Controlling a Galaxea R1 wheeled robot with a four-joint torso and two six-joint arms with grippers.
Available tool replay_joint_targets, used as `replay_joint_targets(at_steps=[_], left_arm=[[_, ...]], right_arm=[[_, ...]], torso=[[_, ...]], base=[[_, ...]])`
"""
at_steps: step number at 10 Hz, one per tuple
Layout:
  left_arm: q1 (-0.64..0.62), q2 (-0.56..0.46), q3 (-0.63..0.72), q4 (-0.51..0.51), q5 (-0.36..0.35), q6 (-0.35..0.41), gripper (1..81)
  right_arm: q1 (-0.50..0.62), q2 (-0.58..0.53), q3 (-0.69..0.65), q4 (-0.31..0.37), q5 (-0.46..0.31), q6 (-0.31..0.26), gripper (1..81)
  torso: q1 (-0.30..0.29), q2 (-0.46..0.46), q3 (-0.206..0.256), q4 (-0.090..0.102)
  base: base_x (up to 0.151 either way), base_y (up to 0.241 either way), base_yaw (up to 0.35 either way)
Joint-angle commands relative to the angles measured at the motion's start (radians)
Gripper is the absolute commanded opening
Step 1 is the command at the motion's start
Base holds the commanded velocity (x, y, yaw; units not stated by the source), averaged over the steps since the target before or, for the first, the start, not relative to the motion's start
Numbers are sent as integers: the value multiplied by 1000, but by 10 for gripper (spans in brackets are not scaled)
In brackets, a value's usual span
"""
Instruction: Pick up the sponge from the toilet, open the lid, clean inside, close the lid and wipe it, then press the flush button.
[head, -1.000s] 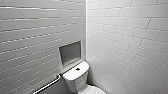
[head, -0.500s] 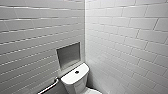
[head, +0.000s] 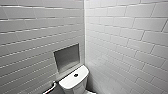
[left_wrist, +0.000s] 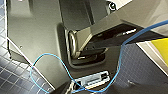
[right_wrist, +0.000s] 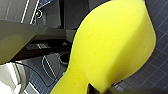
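The yellow sponge (right_wrist: 110, 47) looms large in the right wrist view, pinched narrow where my right gripper (right_wrist: 93, 88) is shut on it. A yellow corner of the sponge (left_wrist: 161, 48) also shows in the left wrist view. My left gripper (left_wrist: 117, 37) hangs open with nothing in it, above the robot's dark base. In the head view the toilet (head: 75, 81) stands low in the corner, showing its white tank top. The small dark flush button (head: 76, 75) sits on that top. The lid is hidden below the head view's lower edge.
White tiled walls meet in a corner behind the toilet. A recessed niche (head: 67, 57) is set into the left wall, with a grab rail (head: 51, 88) lower left. The floor (right_wrist: 155, 70) is dark blue tile. A blue cable (left_wrist: 50, 56) loops over the robot's base.
The whole head picture has shifted a little, so the toilet sits slightly lower in it: the camera moved. The grip on the sponge is unchanged.
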Motion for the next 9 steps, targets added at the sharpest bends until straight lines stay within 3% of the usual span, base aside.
replay_joint_targets(at_steps=[1,5,9], left_arm=[[-18,-8,16,-3,46,6,811],[-21,-37,53,-5,51,4,811],[-24,-210,243,-66,62,-31,811]], right_arm=[[10,-7,1,6,-65,2,10],[7,-20,17,3,-67,2,10],[7,-128,174,6,-41,4,10]], torso=[[0,0,0,0],[0,0,0,0],[-1,0,0,0]], base=[[0,0,0],[0,0,0],[0,0,0]])
